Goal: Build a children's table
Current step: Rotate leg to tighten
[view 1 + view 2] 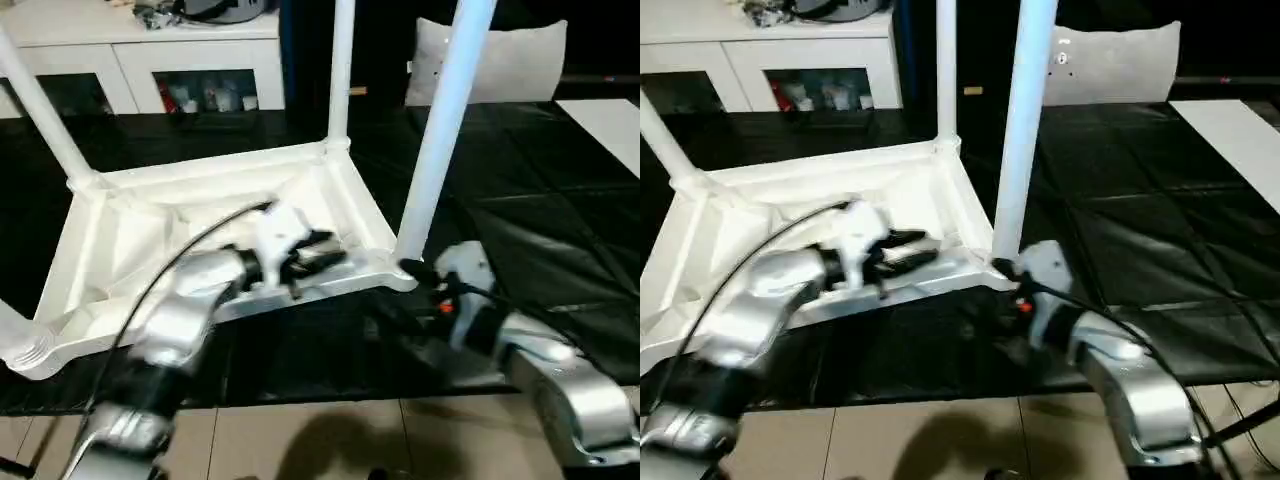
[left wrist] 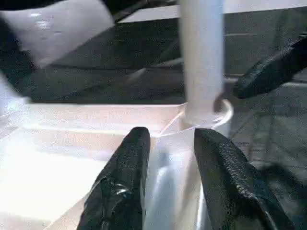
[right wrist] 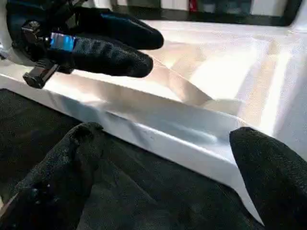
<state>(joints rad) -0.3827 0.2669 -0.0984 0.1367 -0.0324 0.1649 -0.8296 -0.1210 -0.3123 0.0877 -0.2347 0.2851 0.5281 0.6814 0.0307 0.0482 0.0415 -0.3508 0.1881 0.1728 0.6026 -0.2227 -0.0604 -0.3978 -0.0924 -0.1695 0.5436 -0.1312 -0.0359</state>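
Observation:
The children's table lies upside down on the black mat, its white ribbed top (image 1: 130,240) facing up. Four white legs stand in corner sockets: one at the near right (image 1: 440,130), one at the far right (image 1: 341,70), one at the far left (image 1: 40,110) and one at the near left. My left gripper (image 1: 325,253) hovers over the top's near rim, pointing at the near right leg (image 2: 204,57), its fingers (image 2: 124,172) apart and holding nothing. My right gripper (image 1: 400,290) sits low by that leg's socket, wide open, with the top's rim (image 3: 182,139) just beyond its fingertips.
A white cabinet (image 1: 140,50) stands along the back. A pale cushion (image 1: 500,60) leans at the back right, and a white board (image 1: 610,120) lies at the right edge. The black mat (image 1: 560,230) ends near me at tan floor (image 1: 300,440).

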